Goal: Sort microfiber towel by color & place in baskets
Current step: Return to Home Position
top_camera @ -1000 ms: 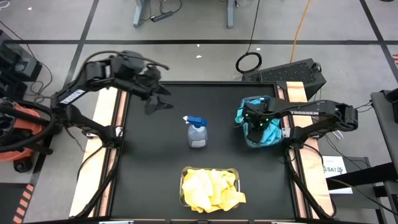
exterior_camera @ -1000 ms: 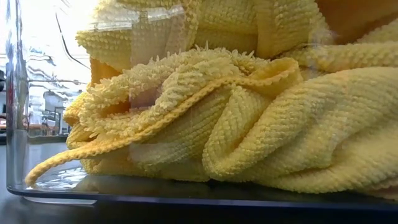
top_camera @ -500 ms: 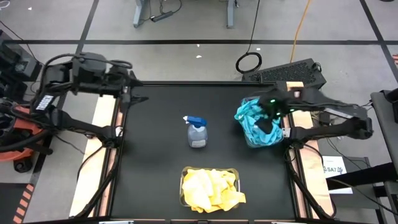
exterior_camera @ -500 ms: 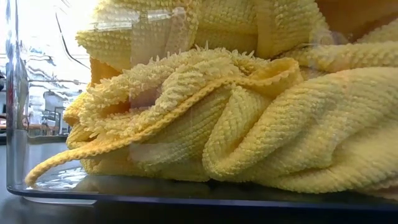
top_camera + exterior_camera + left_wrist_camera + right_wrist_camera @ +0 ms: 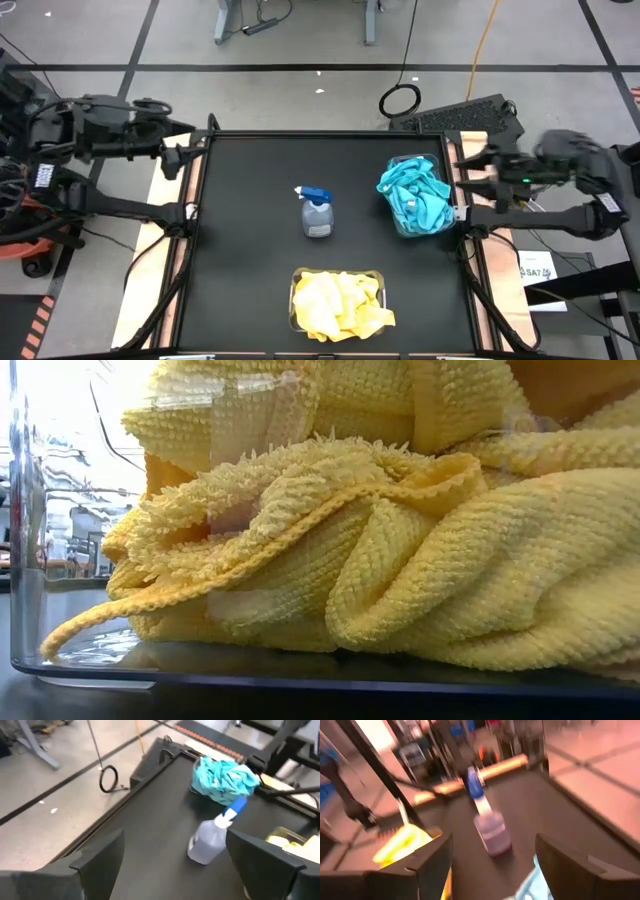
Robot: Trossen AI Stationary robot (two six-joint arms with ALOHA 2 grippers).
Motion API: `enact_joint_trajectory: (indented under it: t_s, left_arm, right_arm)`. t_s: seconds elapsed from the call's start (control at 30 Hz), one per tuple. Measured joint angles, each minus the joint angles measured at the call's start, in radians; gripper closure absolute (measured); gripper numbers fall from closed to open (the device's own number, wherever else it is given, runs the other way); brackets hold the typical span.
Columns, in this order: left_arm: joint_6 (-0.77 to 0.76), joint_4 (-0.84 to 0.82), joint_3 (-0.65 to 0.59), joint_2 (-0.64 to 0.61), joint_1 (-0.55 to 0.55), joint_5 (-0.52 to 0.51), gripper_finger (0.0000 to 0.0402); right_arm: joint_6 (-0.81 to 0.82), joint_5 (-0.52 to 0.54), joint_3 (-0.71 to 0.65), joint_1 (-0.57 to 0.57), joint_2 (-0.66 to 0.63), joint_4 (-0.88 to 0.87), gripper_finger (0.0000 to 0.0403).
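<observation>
Teal towels (image 5: 415,195) fill a clear basket (image 5: 402,226) near the table's right edge, also visible in the left wrist view (image 5: 225,780). Yellow towels (image 5: 340,302) are heaped in a second clear basket (image 5: 296,277) at the near edge. In the low view the yellow towels (image 5: 380,550) lie behind the basket's clear wall (image 5: 25,560). My left gripper (image 5: 190,155) hangs open at the table's far-left corner, its fingers wide apart in its wrist view (image 5: 172,855). My right gripper (image 5: 470,160) hangs open just beyond the right edge, beside the teal basket (image 5: 492,855).
A clear spray bottle (image 5: 317,213) with a blue trigger stands upright at the table's middle, between the two baskets. The black tabletop (image 5: 250,250) lies bare left of the bottle. A dark case (image 5: 470,118) sits beyond the far-right corner.
My left arm has drawn back from over the far-left part of the table toward and past its left edge. My right gripper has risen from the teal basket and pulled back toward the right edge. The towels, baskets and bottle have stayed in place.
</observation>
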Motion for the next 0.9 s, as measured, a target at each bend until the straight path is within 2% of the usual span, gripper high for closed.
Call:
enact_joint_trajectory:
  t_s: [0.17, 0.33, 0.7, 0.83, 0.9]
  left_arm:
    - [-0.044, 0.079, -0.156, -0.128, 0.0, -0.043, 0.0049]
    - [-0.096, 0.196, -0.412, -0.268, 0.0, -0.045, 0.0049]
    - [-0.215, 0.586, -0.96, -0.528, 0.0, 0.02, 0.0049]
    - [-0.231, 0.705, -1.116, -0.572, -0.001, 0.041, 0.005]
    - [-0.257, 0.757, -1.179, -0.585, 0.0, 0.052, 0.005]
  right_arm:
    - [-0.055, -0.001, 0.0, 0.003, -0.118, 0.002, 0.0136]
    - [-0.101, 0.001, -0.03, 0.003, -0.222, -0.012, 0.0143]
    - [0.099, 0.029, -0.319, 0.002, -0.553, 0.003, 0.0161]
    - [0.142, 0.03, -0.396, 0.001, -0.541, -0.033, 0.0159]
    - [0.135, 0.006, -0.439, 0.0, -0.539, 0.053, 0.0159]
